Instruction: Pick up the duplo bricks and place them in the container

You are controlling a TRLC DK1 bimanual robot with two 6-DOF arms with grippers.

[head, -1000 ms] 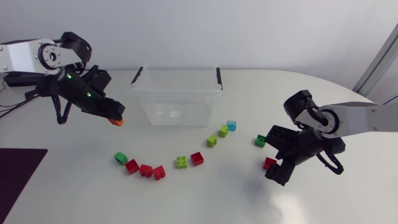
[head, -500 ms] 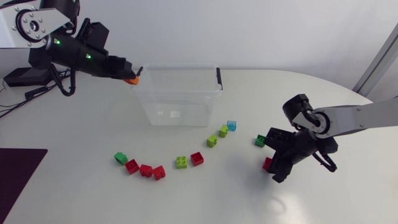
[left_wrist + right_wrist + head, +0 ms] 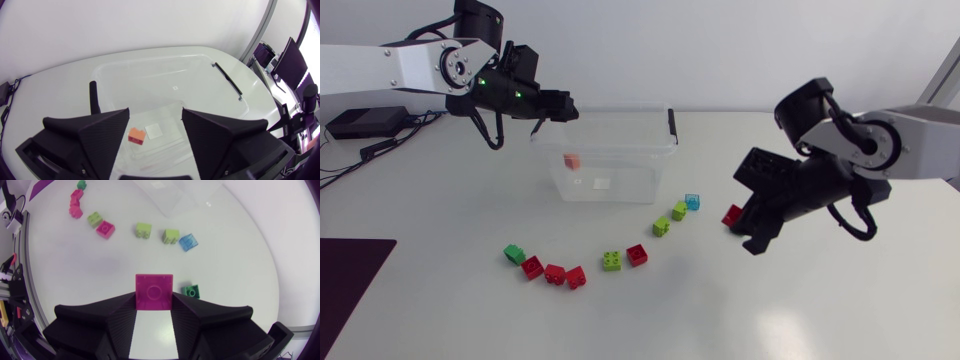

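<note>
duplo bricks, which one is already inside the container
The orange brick: it alone is inside the clear container. One red brick is held in the right end effector, the rest lie on the table.

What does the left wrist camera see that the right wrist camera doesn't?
Only the left wrist view shows the orange brick inside the container, under the open left pincer. Only the right wrist view shows the right pincer shut on a red brick, plus a blue brick and a green brick lying loose. Both show the table and some of the container.
</note>
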